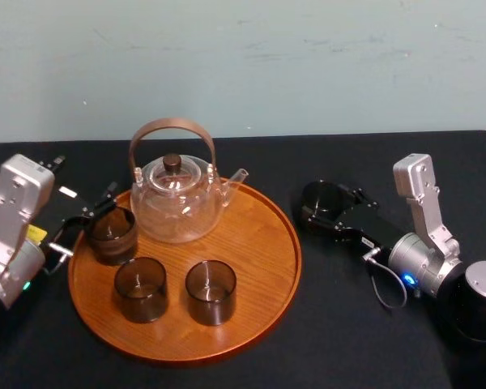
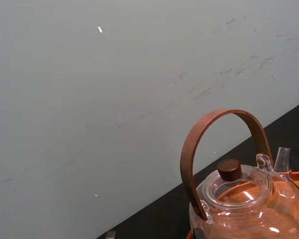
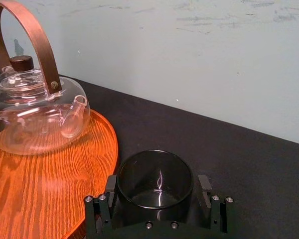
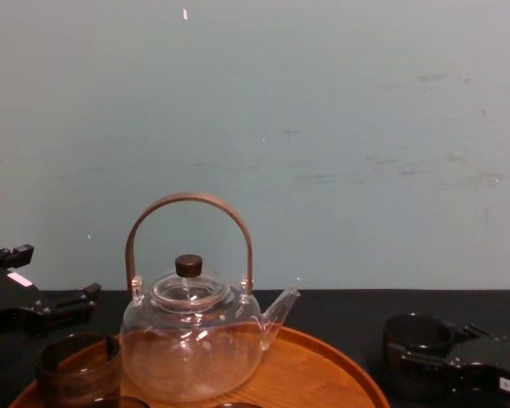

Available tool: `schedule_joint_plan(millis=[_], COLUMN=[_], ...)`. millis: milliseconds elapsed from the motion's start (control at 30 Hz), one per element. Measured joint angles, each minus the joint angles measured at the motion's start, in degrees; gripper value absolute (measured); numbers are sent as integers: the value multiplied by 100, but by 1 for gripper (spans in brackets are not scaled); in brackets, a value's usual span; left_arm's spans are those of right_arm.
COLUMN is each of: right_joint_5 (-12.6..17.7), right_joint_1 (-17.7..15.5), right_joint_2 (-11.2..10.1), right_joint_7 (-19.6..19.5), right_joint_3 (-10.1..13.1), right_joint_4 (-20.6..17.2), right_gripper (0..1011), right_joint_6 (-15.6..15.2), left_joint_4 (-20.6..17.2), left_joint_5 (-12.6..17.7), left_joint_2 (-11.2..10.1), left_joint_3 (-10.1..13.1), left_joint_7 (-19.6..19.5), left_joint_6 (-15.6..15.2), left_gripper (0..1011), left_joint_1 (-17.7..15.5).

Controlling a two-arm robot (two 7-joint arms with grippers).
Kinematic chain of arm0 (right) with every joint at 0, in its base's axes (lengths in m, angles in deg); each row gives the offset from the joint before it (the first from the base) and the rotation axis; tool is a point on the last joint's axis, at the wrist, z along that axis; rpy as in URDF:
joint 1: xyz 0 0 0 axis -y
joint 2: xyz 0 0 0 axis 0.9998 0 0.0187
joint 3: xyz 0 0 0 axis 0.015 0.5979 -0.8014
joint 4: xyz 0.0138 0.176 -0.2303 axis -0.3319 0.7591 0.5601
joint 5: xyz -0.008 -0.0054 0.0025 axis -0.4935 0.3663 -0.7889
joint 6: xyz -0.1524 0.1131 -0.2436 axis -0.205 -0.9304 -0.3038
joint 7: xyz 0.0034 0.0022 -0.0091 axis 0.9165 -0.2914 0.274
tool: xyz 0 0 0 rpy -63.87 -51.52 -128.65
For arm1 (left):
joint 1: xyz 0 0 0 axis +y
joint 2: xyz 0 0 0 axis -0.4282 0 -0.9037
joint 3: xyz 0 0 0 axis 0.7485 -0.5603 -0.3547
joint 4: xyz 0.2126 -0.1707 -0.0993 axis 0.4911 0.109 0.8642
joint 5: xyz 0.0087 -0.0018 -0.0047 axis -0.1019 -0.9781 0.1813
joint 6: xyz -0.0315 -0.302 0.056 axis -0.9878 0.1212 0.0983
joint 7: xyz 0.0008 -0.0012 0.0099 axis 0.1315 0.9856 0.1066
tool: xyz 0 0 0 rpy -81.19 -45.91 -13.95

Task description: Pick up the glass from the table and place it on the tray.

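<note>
1. Head view: the glass [image 1: 322,197] stands on the tabletop [image 1: 348,324] off the tray's [image 1: 259,267] right edge, inside the right tool [image 1: 332,209]. The left tool [image 1: 87,220] hangs open at the tray's left edge.
2. Right wrist view: the fingers [image 3: 204,186] straddle the glass and look slightly open, not clamped.
3. Chest view: the glass sits on the tabletop, so we judge the lift and placing are not yet done.

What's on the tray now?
A glass teapot and three dark glasses: two in front, one at the left rim by the left gripper, which covers its left side. Right gripper's glass sits on the table.
</note>
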Motion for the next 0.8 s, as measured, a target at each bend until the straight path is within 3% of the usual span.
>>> schedule_joint_plan(millis=[500,800], right_joint_5=[-4,-4], right_joint_1=[-13,-18], right_joint_2=[-7,-9], right_joint_7=[-8,-9], right_joint_3=[7,7], right_joint_4=[-22,-28], right_gripper=[1003,899], right_joint_6=[-3,-6], left_joint_4=[0,0], left_joint_5=[0,0], left_joint_2=[0,0], left_joint_3=[0,0], left_joint_7=[0,0], left_joint_6=[0,0], left_gripper=[1002,1001], left_joint_1=[0,0])
